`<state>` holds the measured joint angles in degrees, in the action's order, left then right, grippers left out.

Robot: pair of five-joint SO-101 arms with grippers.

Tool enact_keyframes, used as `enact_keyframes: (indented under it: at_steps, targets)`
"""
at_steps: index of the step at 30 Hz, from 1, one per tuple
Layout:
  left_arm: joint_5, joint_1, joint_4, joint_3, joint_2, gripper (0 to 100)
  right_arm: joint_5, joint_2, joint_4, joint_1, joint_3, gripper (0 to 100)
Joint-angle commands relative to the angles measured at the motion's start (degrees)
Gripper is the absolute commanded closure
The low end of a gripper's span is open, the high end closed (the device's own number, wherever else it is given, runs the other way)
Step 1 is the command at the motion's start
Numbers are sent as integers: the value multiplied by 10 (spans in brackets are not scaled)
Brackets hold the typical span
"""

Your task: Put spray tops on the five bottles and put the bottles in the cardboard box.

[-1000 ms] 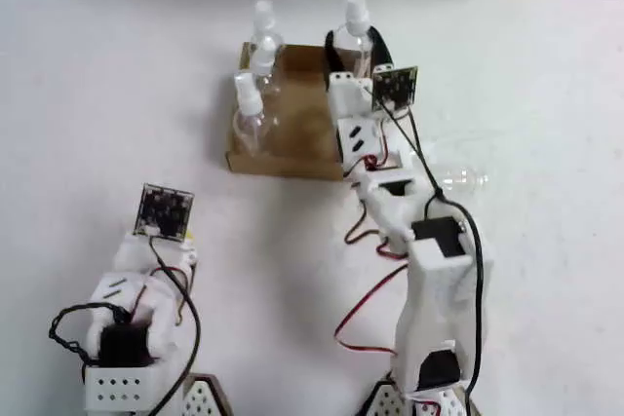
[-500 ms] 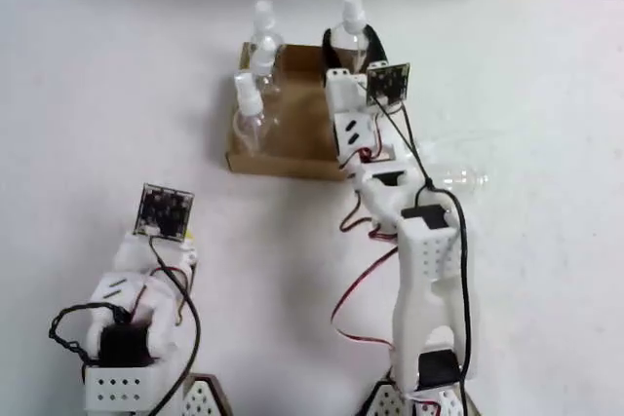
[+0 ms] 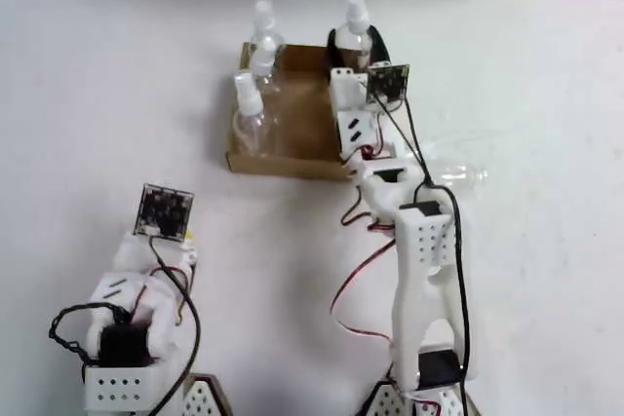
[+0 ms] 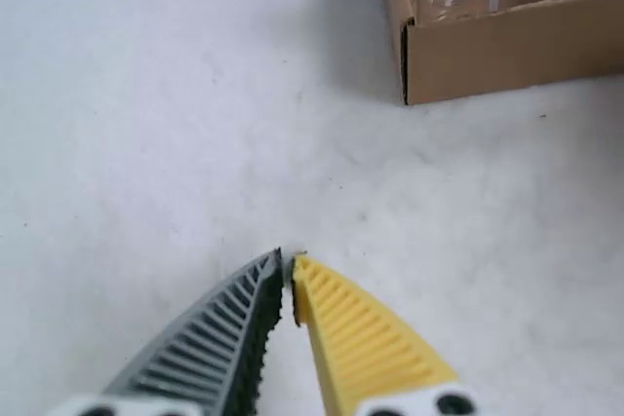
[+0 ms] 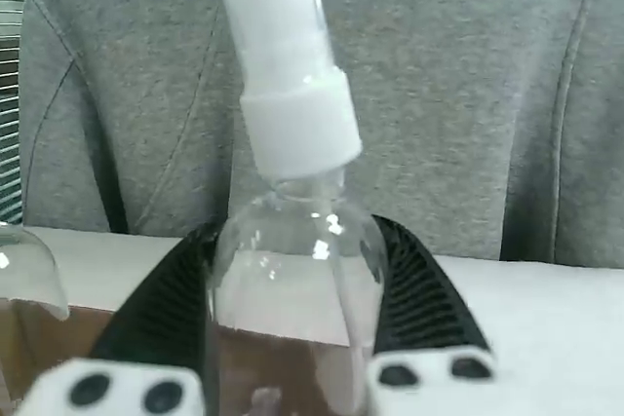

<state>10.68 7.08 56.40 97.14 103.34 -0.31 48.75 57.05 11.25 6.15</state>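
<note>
The cardboard box [image 3: 310,133] lies at the table's middle back, and its near corner [image 4: 487,41] shows in the left wrist view. Three clear bottles with white spray tops [image 3: 261,65] stand along its left side. My right gripper [image 3: 356,48] is shut on a fourth bottle [image 5: 292,289] with a spray top [image 5: 288,75], held upright over the box's far right corner, black fingers [image 5: 419,289] on both sides. Another clear bottle [image 3: 458,178] lies on its side on the table right of the right arm. My left gripper [image 4: 290,265] is shut and empty, low over the table before the box.
The left arm [image 3: 136,309] rests folded at the near left. Red and black cables [image 3: 356,294] hang beside the right arm. Grey chair backs [image 5: 468,94] stand behind the far table edge. White table surface lies left and right of the box.
The right arm has stretched a little farther over the box with the bottle, its lower link swinging left. The left arm has not moved.
</note>
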Motion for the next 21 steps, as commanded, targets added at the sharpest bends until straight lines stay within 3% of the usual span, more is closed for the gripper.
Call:
enact_keyframes:
  at_steps: [1,21]
  targets:
    - [4,2,0,-2,3,976,-1,-5,9,-9,-27,983]
    - [4,2,0,-2,3,976,-1,-2,-28,-7,-28,983]
